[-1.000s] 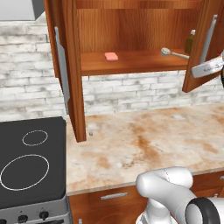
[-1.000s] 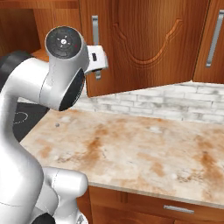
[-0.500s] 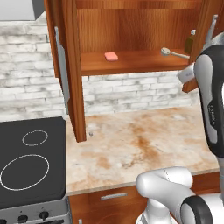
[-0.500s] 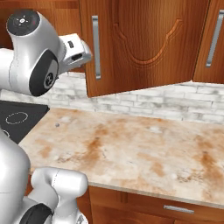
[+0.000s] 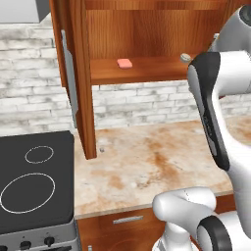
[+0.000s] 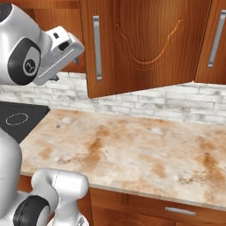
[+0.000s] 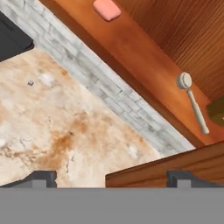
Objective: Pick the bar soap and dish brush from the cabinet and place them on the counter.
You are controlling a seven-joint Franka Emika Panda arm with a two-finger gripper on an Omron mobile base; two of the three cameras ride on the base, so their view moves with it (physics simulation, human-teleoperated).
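Note:
The pink bar soap (image 5: 124, 63) (image 7: 106, 8) lies on the shelf of the open cabinet (image 5: 147, 73), toward its left. The dish brush (image 7: 192, 99) lies further right on the same shelf (image 7: 144, 57), a pale round head on a thin handle; in the left base view only its head (image 5: 185, 57) clears my arm. My gripper (image 7: 111, 179) is open with nothing between its fingertips (image 7: 41, 178). It hangs in front of the shelf, above the blotched counter (image 5: 147, 157) (image 7: 52, 127) (image 6: 132, 150).
One cabinet door (image 5: 73, 83) stands open at the left of the opening and another (image 6: 141, 44) (image 7: 175, 164) close by my hand. A dark olive thing (image 7: 216, 109) stands by the brush handle. The black stovetop (image 5: 29, 181) borders the counter on the left.
My arm has swung left from the right-hand door toward the cabinet opening. The gripper stayed open. Soap and brush have not moved.

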